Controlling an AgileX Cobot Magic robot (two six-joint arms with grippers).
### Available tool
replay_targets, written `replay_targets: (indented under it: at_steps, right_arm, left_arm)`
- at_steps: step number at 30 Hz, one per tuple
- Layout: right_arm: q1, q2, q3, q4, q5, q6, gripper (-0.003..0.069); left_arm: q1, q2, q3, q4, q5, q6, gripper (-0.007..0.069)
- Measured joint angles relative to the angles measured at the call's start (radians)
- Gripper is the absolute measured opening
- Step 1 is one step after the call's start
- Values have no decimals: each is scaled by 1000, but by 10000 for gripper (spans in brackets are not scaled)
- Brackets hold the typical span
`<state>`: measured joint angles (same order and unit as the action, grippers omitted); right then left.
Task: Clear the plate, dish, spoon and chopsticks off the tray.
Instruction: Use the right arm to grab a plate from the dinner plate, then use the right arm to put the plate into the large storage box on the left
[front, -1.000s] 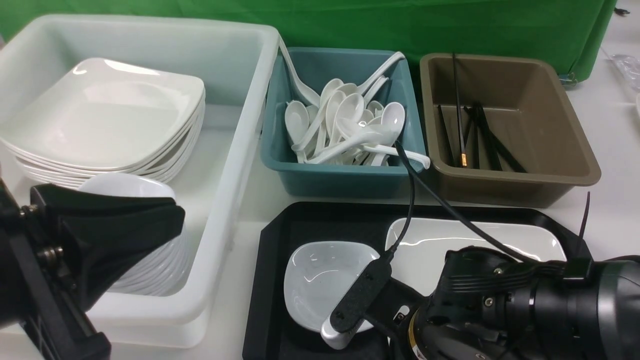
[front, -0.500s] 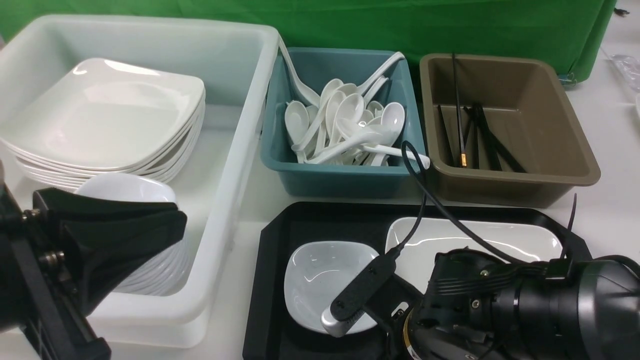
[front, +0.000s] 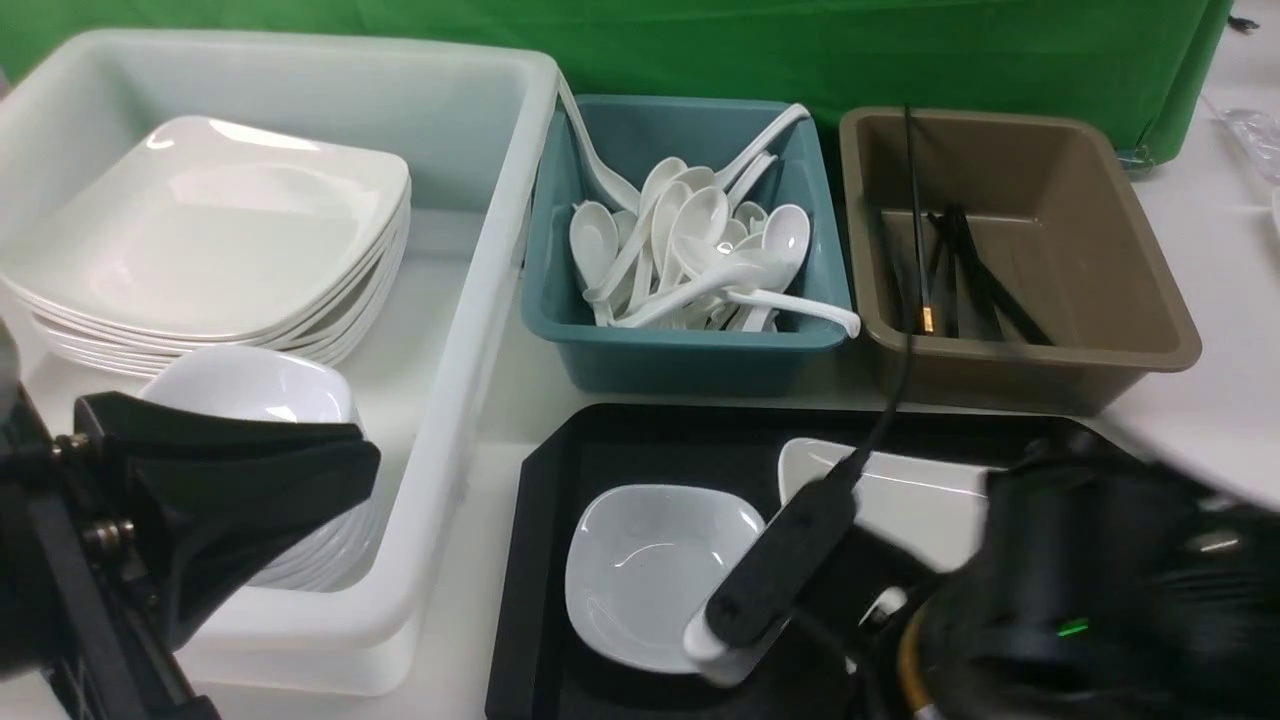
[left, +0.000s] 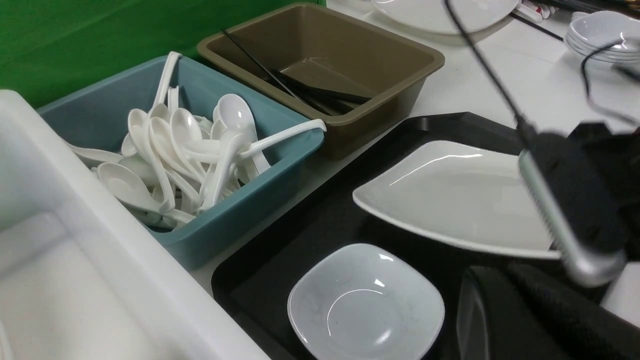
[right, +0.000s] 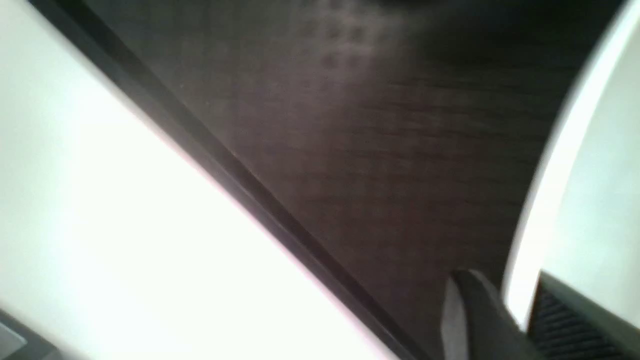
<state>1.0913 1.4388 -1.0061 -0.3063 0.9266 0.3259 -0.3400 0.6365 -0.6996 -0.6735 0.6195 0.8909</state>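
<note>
The dish lies on the tray (front: 640, 450); the right gripper is lifting the plate (front: 920, 490). Locate the dish in the tray's near-left quarter, resting flat on the textured floor, clear of the tray's left rim and apart from the plate. Locate the plate over the tray's right half, with its far edge close to the tray's far rim; the blurred right arm (front: 1100, 600) covers its near part in the front view.

Check the right gripper (right: 517, 305) in the right wrist view: its fingers (right: 470, 320) stand one on each side of the plate's rim and are clamped on it, with bare tray floor and the tray's raised rim below the grip. The left gripper (front: 365, 460) has its jaws together on nothing and hangs left of the tray, over the near end of the white tub (front: 470, 300).

Note the open room:
- A band of bare floor runs between the dish and the tray's far rim.
- A strip of table (front: 500, 420) separates the tray's far rim from the teal tub (front: 690, 355) and the brown tub (front: 1010, 375).
- A wider strip separates the tray's left rim from the white tub.

The teal tub holds a pile of spoons (front: 690, 250), one handle overhanging its rim toward the brown tub. The chopsticks (front: 975, 285) lie in the brown tub, beyond the tray's far-right corner
</note>
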Motion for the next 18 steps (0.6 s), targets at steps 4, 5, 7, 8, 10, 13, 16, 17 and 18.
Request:
replay_targets:
  at_steps: [4,5,7,8,10,13,16,17,18]
  right_arm:
    - [1,-93,-82,-9,131,2,61]
    - [1,-106,-109,-4,180,2,60]
    - [2,-110,-140,5,201,-1,60]
    - [2,-110,-162,10,201,-3,60]
    - [9,-110,-198,15,202,-9,60]
    - [38,-106,-286,20,203,-38,60]
    - [70,-85,-445,20,206,-100,60]
    - [72,-76,-486,22,206,-121,60]
    - [73,-60,-542,22,206,-153,60]
  left_arm:
    - [0,0,0,0,0,-4,17]
    - [0,0,0,0,0,-6,17]
    - [0,0,0,0,0,-7,17]
    - [0,0,-1,2,0,-13,17]
    - [0,0,-8,10,6,-31,17]
    - [0,0,-48,91,43,-128,17]
    - [0,-2,-127,265,125,-318,17]
    - [0,-8,-144,323,152,-364,17]
    - [0,-17,-162,380,176,-419,17]
